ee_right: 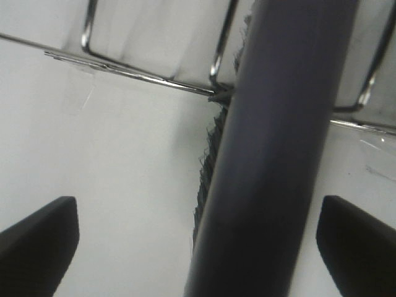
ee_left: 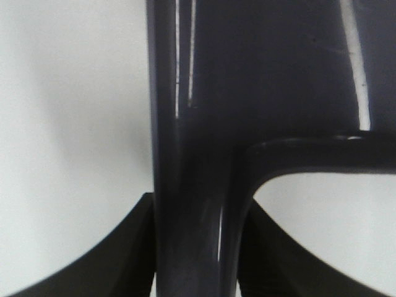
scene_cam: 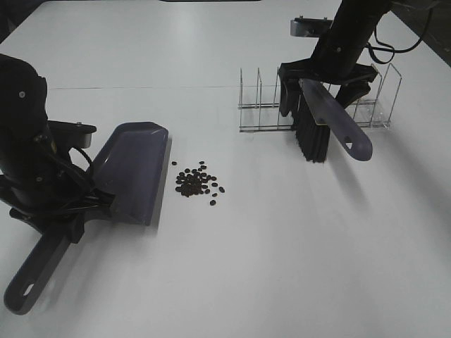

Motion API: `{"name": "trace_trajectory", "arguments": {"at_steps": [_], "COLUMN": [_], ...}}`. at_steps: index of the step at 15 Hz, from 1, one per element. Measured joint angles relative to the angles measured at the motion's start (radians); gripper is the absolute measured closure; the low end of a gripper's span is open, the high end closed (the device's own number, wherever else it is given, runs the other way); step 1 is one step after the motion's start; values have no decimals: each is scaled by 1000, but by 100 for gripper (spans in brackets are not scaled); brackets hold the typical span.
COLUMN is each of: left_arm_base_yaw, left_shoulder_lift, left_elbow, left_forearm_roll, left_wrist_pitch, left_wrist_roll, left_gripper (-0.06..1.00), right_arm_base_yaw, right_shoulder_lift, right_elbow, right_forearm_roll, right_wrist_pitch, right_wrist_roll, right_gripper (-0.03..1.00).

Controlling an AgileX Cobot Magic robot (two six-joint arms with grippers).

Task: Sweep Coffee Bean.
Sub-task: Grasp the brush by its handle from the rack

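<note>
Beans [scene_cam: 196, 182] lie beside the dustpan [scene_cam: 134, 169] the left tool [ee_left: 198, 207] clamps, well apart from the far-edge brush [scene_cam: 335, 120] the spread right tool [ee_right: 198, 210] straddles.

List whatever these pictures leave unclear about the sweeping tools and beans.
Tiny dark coffee beans: exact count, exterior high view, too small and piled.
Purple-grey plastic dustpan: front lip, left wrist view, cut off by the frame edge.
Purple-handled black-bristled brush: most bristles, right wrist view, hidden behind its own blurred handle.
</note>
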Motion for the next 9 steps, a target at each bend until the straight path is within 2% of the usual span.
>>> {"name": "trace_trajectory", "arguments": {"at_steps": [9], "left_arm_base_yaw": [0], "left_shoulder_lift": [0], "left_elbow": [0], "left_forearm_roll": [6], "left_wrist_pitch": [-1], "left_wrist_roll": [0], "left_gripper": [63], "right_arm_base_yaw": [0], "right_shoulder_lift": [48], "right_elbow": [-9], "right_forearm_roll": [0], "right_wrist_pitch": [1], "right_wrist_roll": [9], "right_gripper": [1]}}
